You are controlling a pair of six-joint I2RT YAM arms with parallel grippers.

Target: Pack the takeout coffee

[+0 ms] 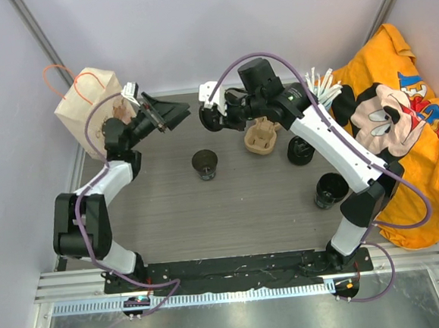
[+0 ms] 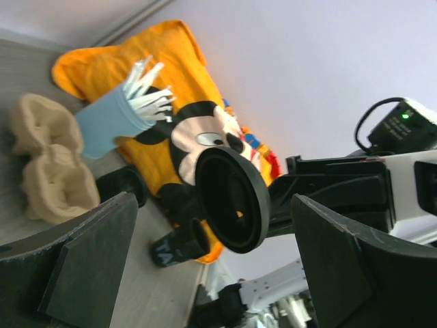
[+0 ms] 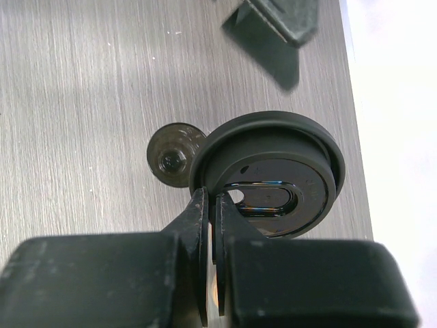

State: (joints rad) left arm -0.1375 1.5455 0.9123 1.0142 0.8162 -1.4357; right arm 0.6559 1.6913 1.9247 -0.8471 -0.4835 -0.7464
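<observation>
The takeout coffee cup [image 1: 204, 164], small, black and open-topped, stands upright at the table's middle; the right wrist view shows it from above [image 3: 171, 156]. My right gripper [image 1: 210, 119] is shut on the rim of a black lid [image 3: 273, 174], held in the air above and behind the cup. The lid also shows in the left wrist view [image 2: 232, 198]. My left gripper [image 1: 171, 113] is open and empty, facing the lid from the left, apart from it. The cardboard carrier [image 1: 263, 139] sits right of the cup.
A brown paper bag [image 1: 86, 106] stands at the back left. One other black cup and some black lids stand on the right. A blue cup of straws [image 1: 324, 87] and an orange Mickey cloth [image 1: 406, 119] lie at the back right.
</observation>
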